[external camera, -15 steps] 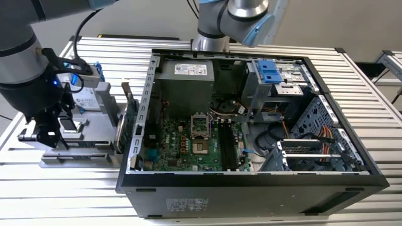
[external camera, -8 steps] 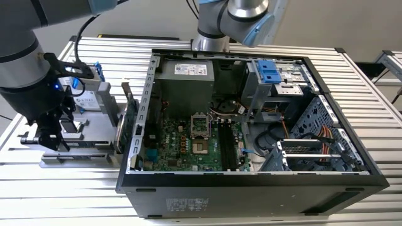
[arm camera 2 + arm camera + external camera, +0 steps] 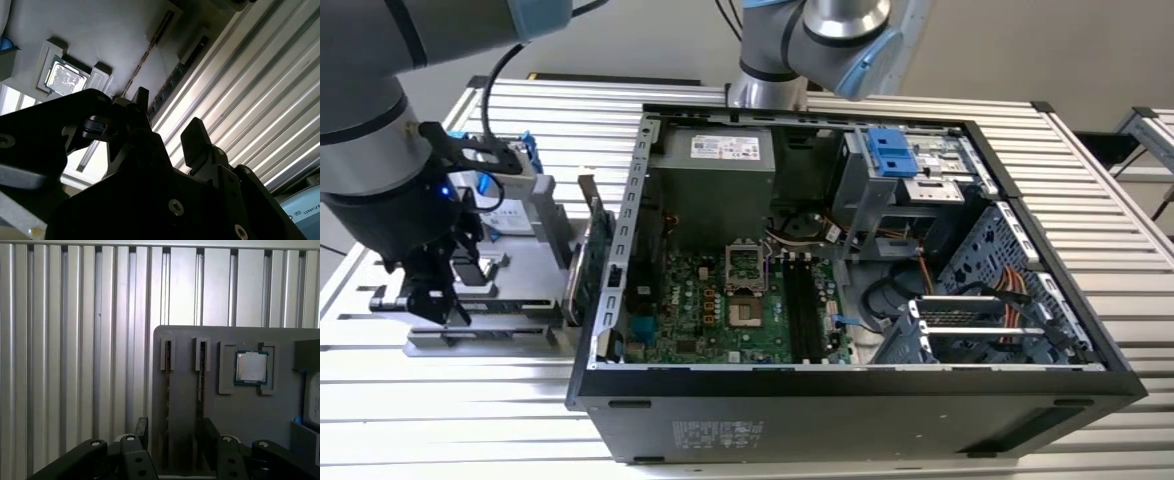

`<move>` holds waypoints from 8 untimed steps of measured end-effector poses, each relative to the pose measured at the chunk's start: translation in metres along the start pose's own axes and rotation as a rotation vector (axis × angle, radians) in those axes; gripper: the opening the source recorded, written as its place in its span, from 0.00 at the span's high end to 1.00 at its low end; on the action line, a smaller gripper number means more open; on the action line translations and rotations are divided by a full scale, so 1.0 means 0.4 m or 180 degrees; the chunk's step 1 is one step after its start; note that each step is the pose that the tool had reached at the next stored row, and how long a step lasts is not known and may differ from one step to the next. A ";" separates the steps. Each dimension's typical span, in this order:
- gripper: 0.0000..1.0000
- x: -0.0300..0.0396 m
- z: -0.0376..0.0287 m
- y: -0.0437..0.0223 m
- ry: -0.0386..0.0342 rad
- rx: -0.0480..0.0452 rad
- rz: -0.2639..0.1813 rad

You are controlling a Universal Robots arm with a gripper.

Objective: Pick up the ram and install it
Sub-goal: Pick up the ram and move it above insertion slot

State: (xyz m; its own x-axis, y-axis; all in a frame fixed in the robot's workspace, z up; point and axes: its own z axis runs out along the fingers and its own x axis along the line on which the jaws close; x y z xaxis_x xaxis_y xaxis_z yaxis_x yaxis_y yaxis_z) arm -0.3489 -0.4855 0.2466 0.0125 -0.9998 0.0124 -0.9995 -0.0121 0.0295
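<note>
Pickup stage, by the look of it: nothing has been lifted yet. Starting from the exterior view's left, the pincer (image 3: 434,300) is hung above the grey tray (image 3: 494,338), which is parked on the ribbed table (image 3: 440,430).

In both wrist views the pincer (image 3: 175,427) (image 3: 169,112) is seen spread open with nothing gripped. The ram (image 3: 167,390) (image 3: 171,81) is stood on edge in a narrow slot of the tray, close to the tray's outer rim. Its line is caught in the gap between the fingers (image 3: 141,430), though they still sit several centimetres above the table top. A second slot (image 3: 201,372) just beside it on the tray also holds something dark, and whether that's another stick can't be made out. Further in on the tray, a processor chip (image 3: 251,367) is laid flat in its own pocket.

Past that, an upright expansion card (image 3: 594,250) is stood at the tray's far edge. The computer case (image 3: 854,405) is set right beside the tray with its side off, and long black memory slots (image 3: 803,310) can be spotted on the board.

For a clean grab, the fingers would probably need to be squared up across the stick's thin edge. One finger has to fit into the tight space next to the neighbouring slot, so not much sideways slop is allowed.
</note>
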 end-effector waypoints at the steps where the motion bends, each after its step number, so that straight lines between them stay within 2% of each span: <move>1: 0.00 0.000 0.003 0.000 0.0000 0.0000 0.0000; 8: 0.00 0.000 0.022 -0.001 0.0000 0.0000 0.0000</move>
State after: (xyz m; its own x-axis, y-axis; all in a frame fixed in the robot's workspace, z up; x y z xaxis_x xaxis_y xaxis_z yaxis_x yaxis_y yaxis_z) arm -0.3488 -0.4855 0.2379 0.0124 -0.9998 0.0125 -0.9995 -0.0120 0.0296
